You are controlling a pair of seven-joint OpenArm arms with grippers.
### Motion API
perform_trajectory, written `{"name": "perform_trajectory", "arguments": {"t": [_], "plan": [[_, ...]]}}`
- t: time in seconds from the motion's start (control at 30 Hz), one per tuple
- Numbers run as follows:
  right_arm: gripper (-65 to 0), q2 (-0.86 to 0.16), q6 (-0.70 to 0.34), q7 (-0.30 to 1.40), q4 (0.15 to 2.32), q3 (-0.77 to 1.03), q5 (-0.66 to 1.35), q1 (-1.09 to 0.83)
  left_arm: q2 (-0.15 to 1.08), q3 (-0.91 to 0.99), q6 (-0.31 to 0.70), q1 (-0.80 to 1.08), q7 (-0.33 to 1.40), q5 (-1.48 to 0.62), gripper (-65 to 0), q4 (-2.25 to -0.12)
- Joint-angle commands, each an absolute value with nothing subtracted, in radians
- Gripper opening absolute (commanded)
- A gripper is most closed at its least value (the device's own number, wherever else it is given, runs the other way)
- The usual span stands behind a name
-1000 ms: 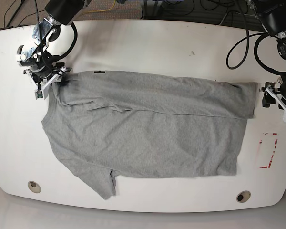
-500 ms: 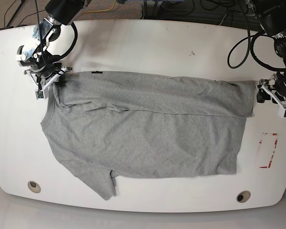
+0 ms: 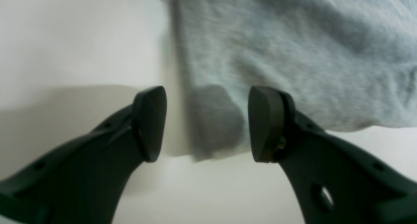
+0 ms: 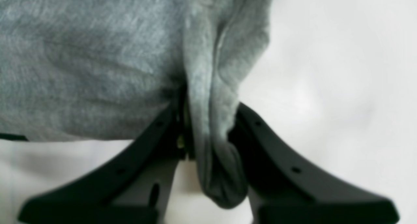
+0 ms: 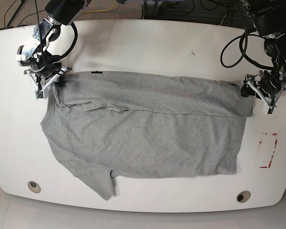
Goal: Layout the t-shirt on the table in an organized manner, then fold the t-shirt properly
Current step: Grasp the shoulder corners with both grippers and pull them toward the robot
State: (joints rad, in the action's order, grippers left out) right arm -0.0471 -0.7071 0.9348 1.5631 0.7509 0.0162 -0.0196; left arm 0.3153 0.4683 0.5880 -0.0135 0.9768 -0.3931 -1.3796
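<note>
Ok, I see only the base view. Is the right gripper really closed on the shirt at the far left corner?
Observer: Yes. In its wrist view the right gripper pinches a bunched fold of the t-shirt between its jaws.
Operator: And the left gripper, does it hold the hem?
Observer: No. The left gripper is open; the shirt's corner lies between the fingers, untouched.
Operator: Is the corner lifted there?
Observer: It looks flat on the table.

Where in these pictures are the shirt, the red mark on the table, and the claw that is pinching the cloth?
shirt (image 5: 148,138), base view, middle of the cloth.
red mark (image 5: 268,151), base view, its middle.
right gripper (image 4: 210,133), right wrist view, between its tips, shut on the shirt.
</note>
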Motion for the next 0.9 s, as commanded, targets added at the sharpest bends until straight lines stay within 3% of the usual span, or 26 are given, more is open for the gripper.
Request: {"name": "perform_trajectory", "arguments": {"t": [0.0, 0.53, 0.63, 0.77, 0.87], "plan": [[-56.3, -0.056, -0.698, 0.972, 1.569, 0.753, -0.024, -0.021, 0.337, 0.47, 0.588, -0.028, 0.958, -0.398, -28.3, -1.379], [-56.8, -0.056, -0.698, 0.972, 1.569, 0.756, -0.028, -0.002, 0.34, 0.39, 0.585, -0.028, 0.957, -0.398, -29.9, -1.305], [-56.9, -0.058, -0.698, 0.972, 1.569, 0.756, -0.028, 0.001, 0.34, 0.39, 0.585, -0.028, 0.958, -0.398, -39.0, -1.305], [-58.7, -0.079, -0.698, 0.974, 1.569, 0.753, -0.03, 0.001, 0.341, 0.39, 0.587, -0.018, 0.963, -0.398, -59.4, -1.305], [-62.0, -0.093, -0.698, 0.974, 1.569, 0.753, -0.03, -0.001, 0.344, 0.39, 0.588, 0.002, 0.963, -0.4, -65.0, -1.326]]}}
